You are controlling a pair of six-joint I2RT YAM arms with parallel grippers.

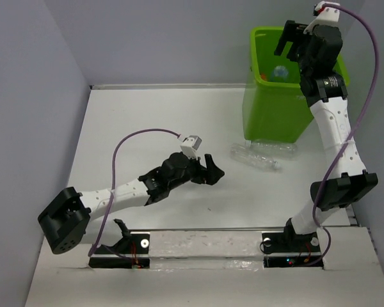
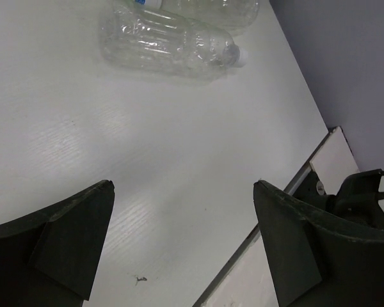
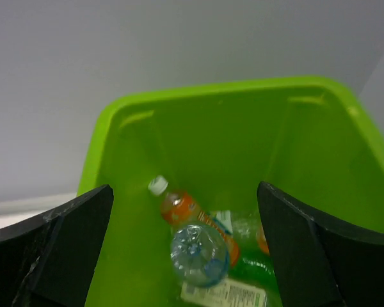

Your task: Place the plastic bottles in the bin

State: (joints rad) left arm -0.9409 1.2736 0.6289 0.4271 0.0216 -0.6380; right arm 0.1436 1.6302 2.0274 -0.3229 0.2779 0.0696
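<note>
Three walls hem the table (image 1: pixel 153 121). The bin (image 1: pixel 275 118) is set in its far right corner, and the left and middle are left open. Part of the bin's far rim is covered by the right gripper (image 1: pixel 293 39), which is held above the bin with jaws wide apart and nothing between them. The left gripper (image 1: pixel 212 169) is held low over mid-table, jaws likewise apart and empty. Inside the bin, below the right jaws, an orange bottle (image 3: pixel 182 206), a clear bottle (image 3: pixel 198 252) seen end-on and something green, cut off, can be made out. Two more bottles (image 1: pixel 259 155) lie side by side just before the bin, ahead of the left jaws and apart from them.
</note>
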